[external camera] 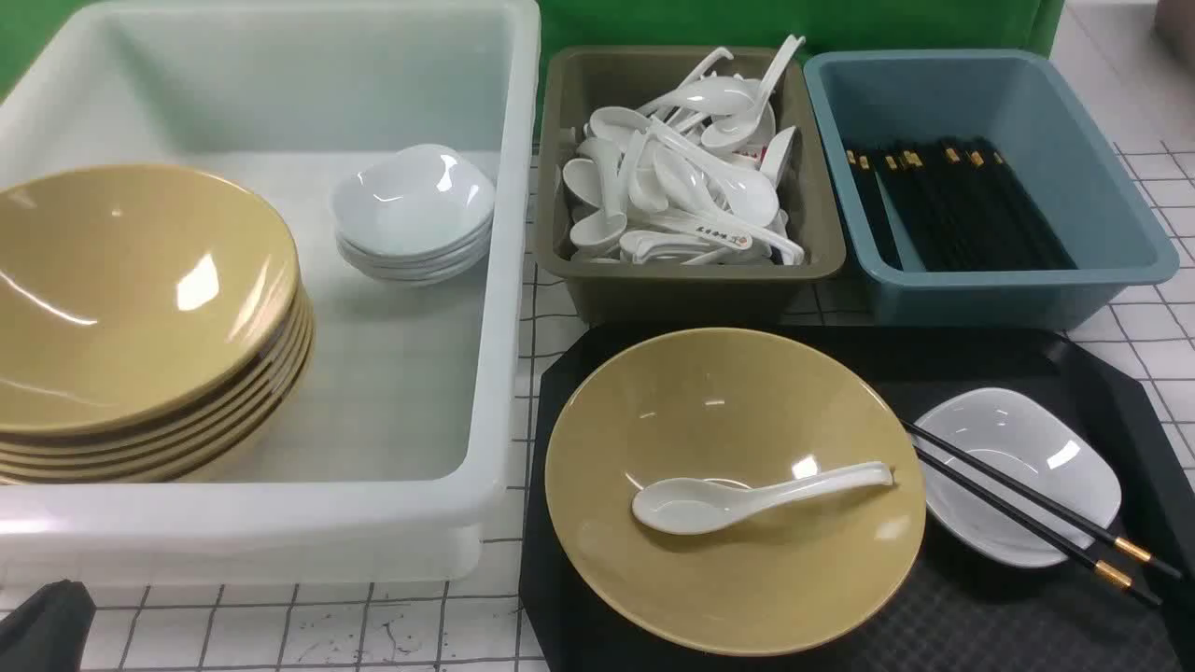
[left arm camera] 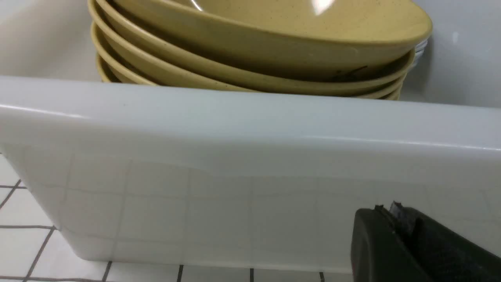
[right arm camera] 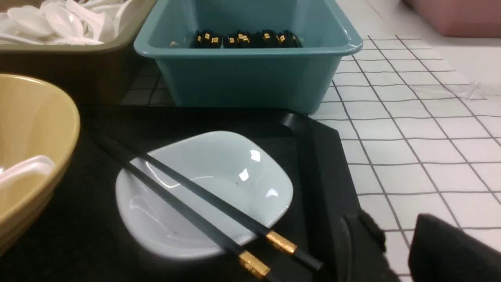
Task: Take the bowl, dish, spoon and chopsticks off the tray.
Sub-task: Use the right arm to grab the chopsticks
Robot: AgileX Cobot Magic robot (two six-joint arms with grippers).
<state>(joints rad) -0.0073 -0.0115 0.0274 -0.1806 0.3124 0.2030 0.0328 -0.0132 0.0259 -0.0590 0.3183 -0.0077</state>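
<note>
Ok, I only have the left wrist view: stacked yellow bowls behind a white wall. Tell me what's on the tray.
Observer: A bowl sits on the tray, with a spoon lying inside it.
Operator: Give me the rest.
Observer: A dish stands beside the bowl, on the robot's right, with the chopsticks laid across it.
Operator: Now report the other arm.
Observer: The right pincer is at the tray's right rim, near the chopsticks' gold-banded ends, with its fingers apart and holding nothing.
</note>
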